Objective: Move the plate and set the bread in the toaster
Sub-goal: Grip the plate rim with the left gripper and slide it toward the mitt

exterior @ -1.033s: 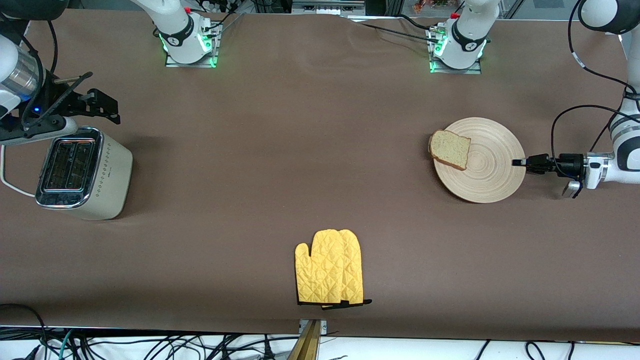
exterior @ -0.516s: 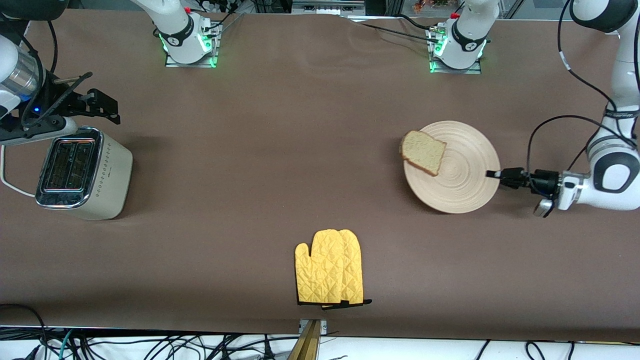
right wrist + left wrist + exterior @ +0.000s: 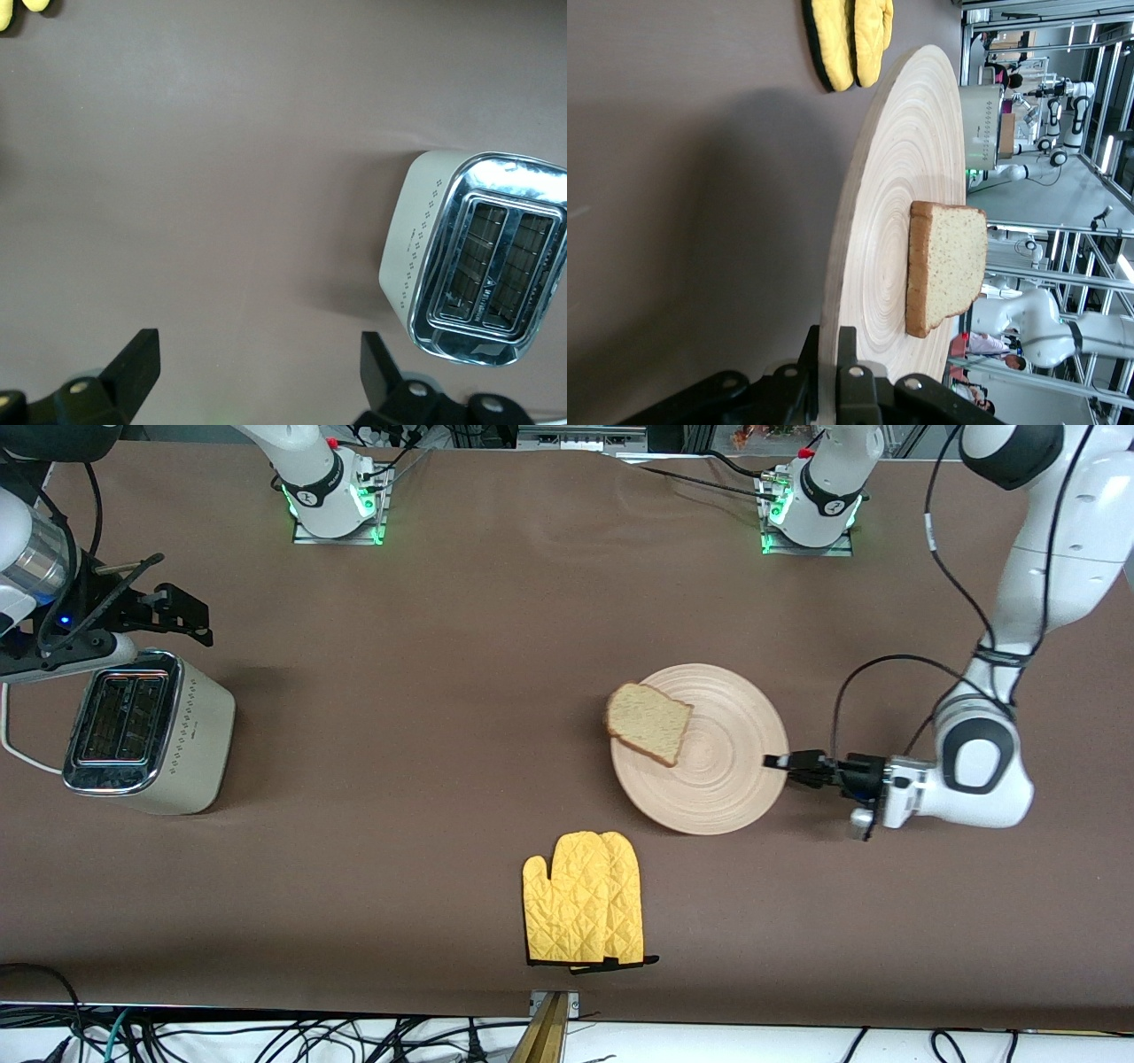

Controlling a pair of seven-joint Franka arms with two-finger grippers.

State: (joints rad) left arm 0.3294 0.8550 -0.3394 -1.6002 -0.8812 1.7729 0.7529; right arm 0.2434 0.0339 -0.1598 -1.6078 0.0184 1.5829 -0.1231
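Brown table [image 3: 461,646] carries my cream toaster [image 3: 151,731] at the right arm's end, under the waiting, spread right pincer [image 3: 182,615]. My left pincer [image 3: 780,763] clamps the wooden plate's [image 3: 726,779] rim; bread [image 3: 649,723] overhangs its edge toward the toaster.

Even, bright light; soft shadows

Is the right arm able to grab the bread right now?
Probably not yet. The right gripper waits open by the toaster, while the bread lies uncovered on the plate at mid-table, held by the left gripper. Nothing blocks it.
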